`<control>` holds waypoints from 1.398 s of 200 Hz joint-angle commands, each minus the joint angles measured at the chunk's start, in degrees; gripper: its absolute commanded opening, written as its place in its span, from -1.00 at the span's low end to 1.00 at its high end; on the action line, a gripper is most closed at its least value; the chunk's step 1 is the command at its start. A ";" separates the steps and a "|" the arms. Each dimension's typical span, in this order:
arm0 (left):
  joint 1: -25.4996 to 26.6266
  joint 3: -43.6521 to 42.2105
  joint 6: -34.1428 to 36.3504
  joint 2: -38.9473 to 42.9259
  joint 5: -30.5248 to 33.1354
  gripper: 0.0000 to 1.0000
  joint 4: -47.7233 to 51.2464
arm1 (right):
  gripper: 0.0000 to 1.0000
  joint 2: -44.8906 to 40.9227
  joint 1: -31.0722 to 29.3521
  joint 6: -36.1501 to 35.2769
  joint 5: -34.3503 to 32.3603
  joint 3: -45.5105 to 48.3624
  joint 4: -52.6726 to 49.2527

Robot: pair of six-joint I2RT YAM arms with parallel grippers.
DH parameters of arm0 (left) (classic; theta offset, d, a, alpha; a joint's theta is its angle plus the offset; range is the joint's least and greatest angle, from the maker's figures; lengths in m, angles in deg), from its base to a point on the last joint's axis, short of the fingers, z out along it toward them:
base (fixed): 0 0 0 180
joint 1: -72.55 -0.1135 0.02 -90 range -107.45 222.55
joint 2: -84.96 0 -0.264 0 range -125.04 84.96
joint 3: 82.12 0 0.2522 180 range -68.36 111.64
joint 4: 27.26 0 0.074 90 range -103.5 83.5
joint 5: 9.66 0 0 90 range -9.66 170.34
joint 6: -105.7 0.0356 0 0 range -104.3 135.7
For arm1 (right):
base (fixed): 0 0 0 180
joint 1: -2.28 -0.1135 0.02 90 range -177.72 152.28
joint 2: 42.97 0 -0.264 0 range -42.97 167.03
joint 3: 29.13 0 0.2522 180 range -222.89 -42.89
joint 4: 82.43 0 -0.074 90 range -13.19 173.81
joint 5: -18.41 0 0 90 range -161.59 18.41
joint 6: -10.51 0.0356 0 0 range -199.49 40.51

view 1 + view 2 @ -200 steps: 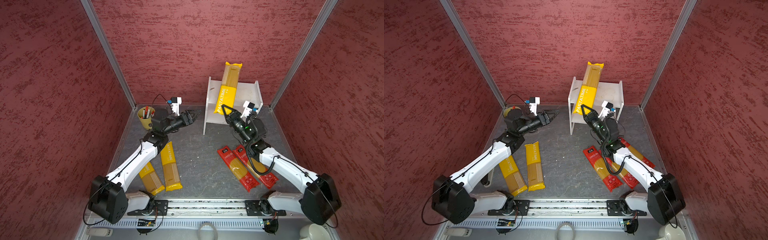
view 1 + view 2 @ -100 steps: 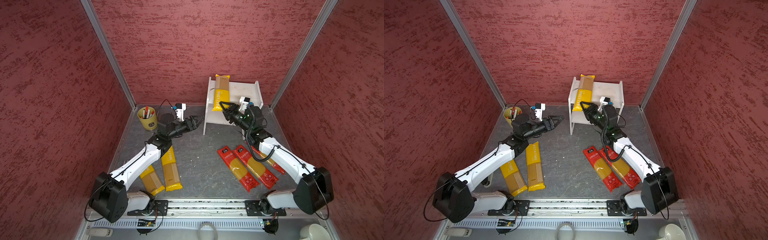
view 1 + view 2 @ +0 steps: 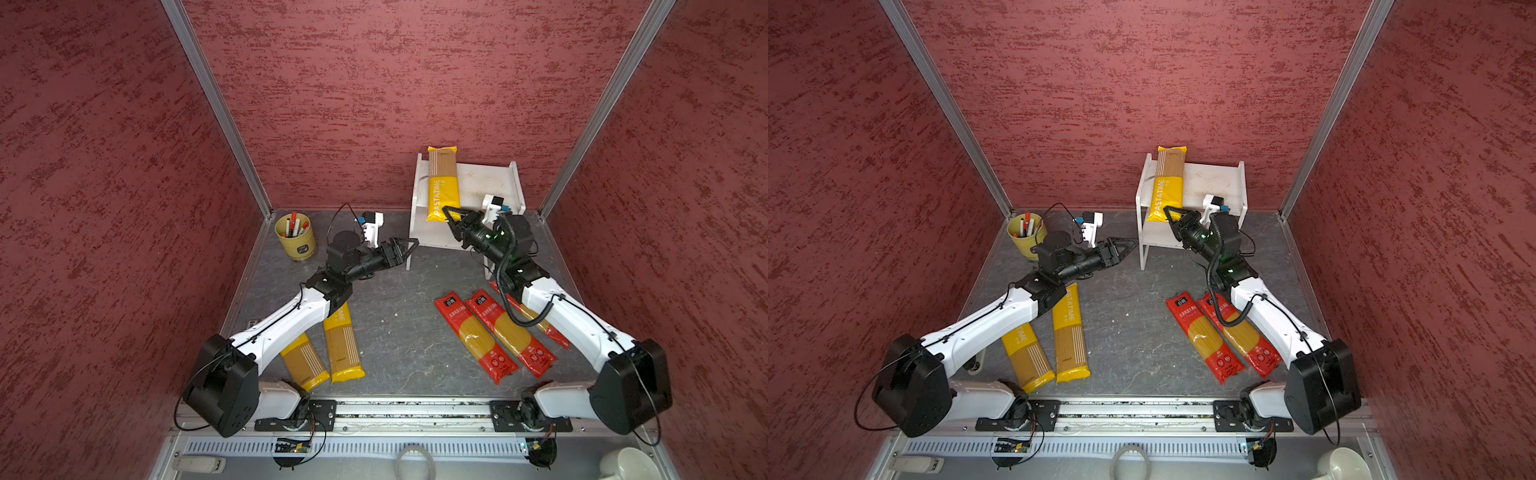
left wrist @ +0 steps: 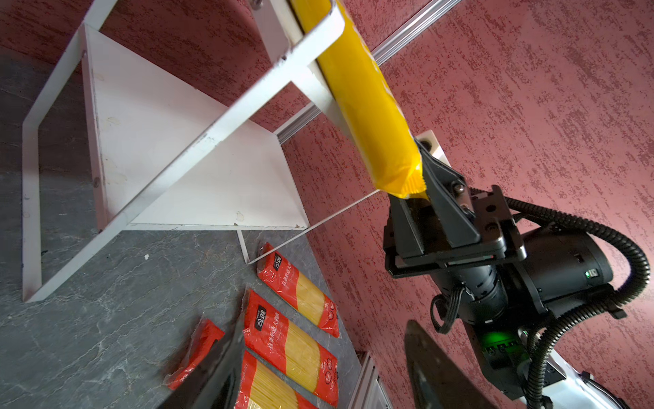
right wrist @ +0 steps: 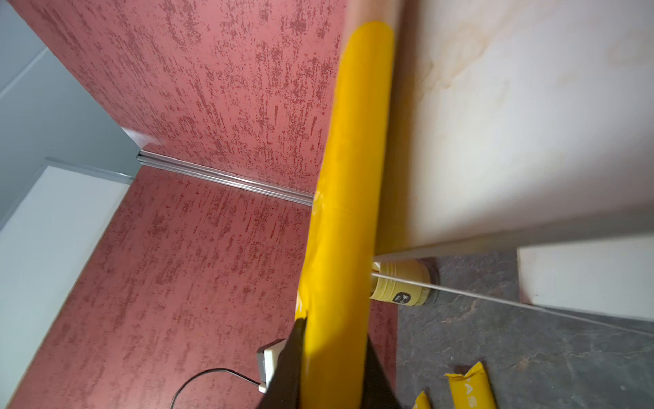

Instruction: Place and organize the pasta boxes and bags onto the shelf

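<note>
A yellow PASTATIME pack lies lengthwise along the left side of the white shelf's top board, its far end past the back edge. My right gripper is shut on the pack's near end, and the left wrist view shows the black fingers pinching it. My left gripper is open and empty beside the shelf's front left leg. Two more yellow packs lie on the floor, partly under my left arm. Three red packs lie at the right, one mostly under my right arm.
A yellow-green cup of pens stands in the back left corner. Red walls close in on three sides, the shelf set against the back one. The arms' rail runs along the front, with a white mug beyond it.
The yellow pack was held tilted up above the shelf and now lies flat on the top board. My right gripper went forward with it. My left gripper moved right towards the shelf's leg.
</note>
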 commanded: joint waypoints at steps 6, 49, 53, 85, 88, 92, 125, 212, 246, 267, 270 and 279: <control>0.31 -1.17 1.74 0.69 1.61 0.42 0.25 | -0.91 2.69 0.19 2.60 4.43 -2.82 6.93; 0.44 -1.11 2.52 0.47 2.04 0.42 1.28 | -0.85 3.00 0.12 4.67 2.75 -2.60 9.38; 0.45 -1.09 2.49 0.36 2.05 0.42 1.32 | -0.83 3.04 0.05 4.86 2.54 -2.60 9.52; 0.79 -0.96 2.82 0.31 2.39 0.42 1.91 | -0.63 3.29 -0.67 6.54 1.09 -1.63 11.67; 0.83 -0.97 2.83 0.34 2.47 0.42 1.99 | -0.63 3.19 -0.74 6.60 0.77 -1.37 12.15; 0.76 -1.03 2.92 0.42 2.53 0.42 2.03 | -0.62 3.05 -1.01 6.60 0.31 -1.02 12.61; 0.69 -1.47 3.78 0.79 3.53 0.42 2.95 | -0.47 3.30 -1.74 6.25 1.28 -0.92 13.00; -3.65 -3.78 8.25 5.84 5.40 0.43 12.77 | 0.16 -2.26 -1.09 -1.93 6.94 4.91 8.09; -5.22 -4.45 9.53 7.75 6.25 0.43 15.95 | -0.13 -2.14 -1.05 -2.38 6.75 5.36 8.99; -5.58 -4.77 10.28 9.09 8.67 0.43 18.77 | -0.44 0.35 -1.04 0.14 6.51 5.23 14.97; -5.58 -4.81 10.46 9.22 8.98 0.43 19.11 | -0.46 0.81 -1.05 0.51 6.64 5.03 15.90; -5.67 -4.99 10.93 9.85 9.89 0.43 20.14 | -0.51 2.23 -1.09 1.40 7.26 3.98 17.78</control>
